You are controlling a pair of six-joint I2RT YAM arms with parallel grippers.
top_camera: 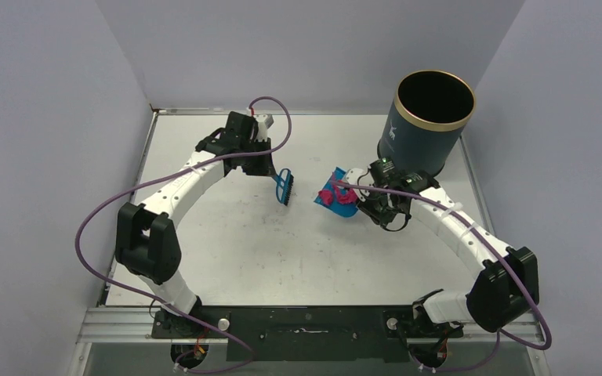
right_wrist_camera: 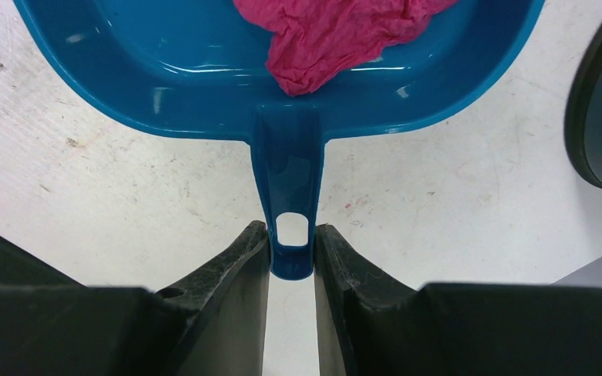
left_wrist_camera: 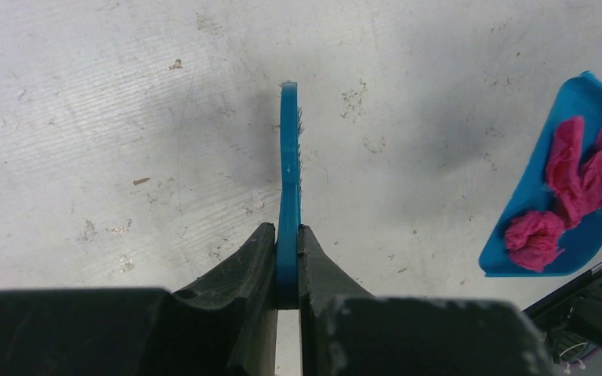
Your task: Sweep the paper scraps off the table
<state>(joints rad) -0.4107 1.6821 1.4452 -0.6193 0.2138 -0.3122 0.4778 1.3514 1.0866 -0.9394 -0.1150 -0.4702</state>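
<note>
The scuffed, off-white surface filled the middle of the overhead view, and the dark, gold-rimmed bin stood at its upper right corner. Just below and left of the bin we saw the blue dustpan. The right hand held it, pinched narrow on the very end of the pan's handle, either side of the hanging hole. We could not tell whether the pan rested on the surface or hung just above it. A little left of the pan, near it but not touching, the left hand was clamped tight on the handle of the small blue brush. The paper scraps, magenta-pink crumples, lay inside the pan, spread from near its open lip to the back wall. We saw none of any other colour.

We judged these bits gathered, with tipping them into the bin as the step ahead. The risk lay in the grip. Held only at the handle's tip, the pan could pivot or sag, and the light scraps could slide off the open lip back onto the surface. The bin's rim stood high, so a low swing could knock it, and a short tip could drop the paper outside.
</note>
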